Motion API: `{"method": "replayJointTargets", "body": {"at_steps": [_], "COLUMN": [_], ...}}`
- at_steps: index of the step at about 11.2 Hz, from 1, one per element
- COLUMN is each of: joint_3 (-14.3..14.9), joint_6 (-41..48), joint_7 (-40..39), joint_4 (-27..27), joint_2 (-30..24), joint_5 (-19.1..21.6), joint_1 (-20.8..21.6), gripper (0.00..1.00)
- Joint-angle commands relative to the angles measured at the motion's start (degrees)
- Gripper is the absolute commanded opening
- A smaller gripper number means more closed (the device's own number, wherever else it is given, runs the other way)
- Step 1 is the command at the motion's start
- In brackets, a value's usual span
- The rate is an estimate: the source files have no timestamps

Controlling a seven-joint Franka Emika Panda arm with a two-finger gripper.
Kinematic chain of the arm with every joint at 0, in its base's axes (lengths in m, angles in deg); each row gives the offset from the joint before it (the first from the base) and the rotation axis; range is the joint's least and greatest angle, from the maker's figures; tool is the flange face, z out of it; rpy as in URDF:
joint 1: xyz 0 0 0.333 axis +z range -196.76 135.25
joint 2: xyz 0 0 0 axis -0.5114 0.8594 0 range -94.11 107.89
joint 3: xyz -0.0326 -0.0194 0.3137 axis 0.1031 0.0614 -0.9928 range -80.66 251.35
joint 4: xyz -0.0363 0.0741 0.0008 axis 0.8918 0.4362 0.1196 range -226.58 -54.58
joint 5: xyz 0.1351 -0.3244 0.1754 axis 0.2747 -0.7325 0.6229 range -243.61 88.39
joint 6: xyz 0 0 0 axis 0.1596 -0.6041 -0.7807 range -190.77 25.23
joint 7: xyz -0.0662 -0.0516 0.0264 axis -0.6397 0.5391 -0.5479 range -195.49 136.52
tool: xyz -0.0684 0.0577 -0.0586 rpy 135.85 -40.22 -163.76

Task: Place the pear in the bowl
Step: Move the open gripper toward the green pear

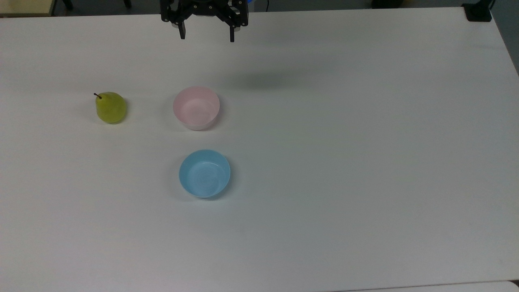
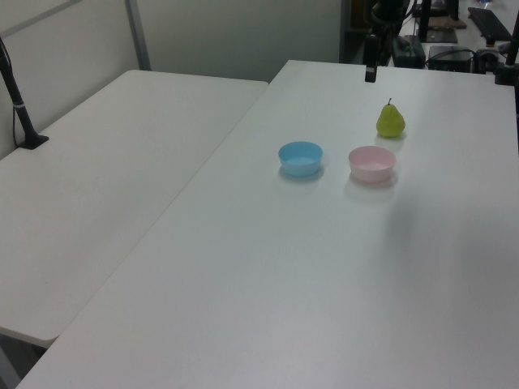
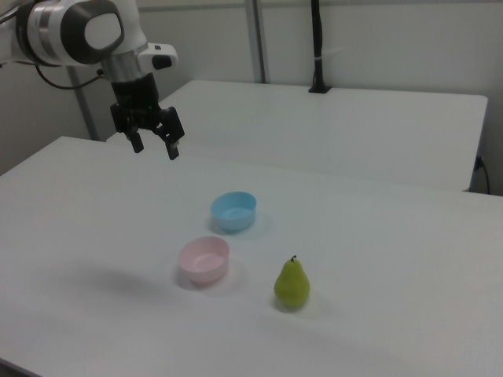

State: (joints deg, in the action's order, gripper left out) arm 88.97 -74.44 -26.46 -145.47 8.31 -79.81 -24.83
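The white surface [image 1: 365, 162] is carrying three things, all well apart. The pear [image 1: 110, 107] is standing upright, the pink bowl [image 1: 196, 107] and a light blue bowl [image 1: 204, 173] are sitting open side up.

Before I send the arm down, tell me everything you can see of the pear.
The pear is small and yellow-green, with a smooth, slightly glossy skin and a short dark stem. It stands upright on its broad end on the white table, stem up. Nothing touches it but the tabletop. It sits apart from the pink bowl, to the top view's left of it, and farther from the blue bowl. The gripper hangs open in the air, well clear of it.
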Motion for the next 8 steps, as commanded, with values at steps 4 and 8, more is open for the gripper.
{"method": "replayJointTargets", "body": {"at_steps": [4, 8], "joint_3": [0.4, 0.5], "joint_6": [1.9, 1.7], "joint_7": [-1.5, -9.5], "joint_4": [0.1, 0.1], "joint_2": [-0.6, -0.5], "joint_5": [1.3, 1.3], "joint_1": [0.1, -3.9], "gripper": [1.0, 1.0]}}
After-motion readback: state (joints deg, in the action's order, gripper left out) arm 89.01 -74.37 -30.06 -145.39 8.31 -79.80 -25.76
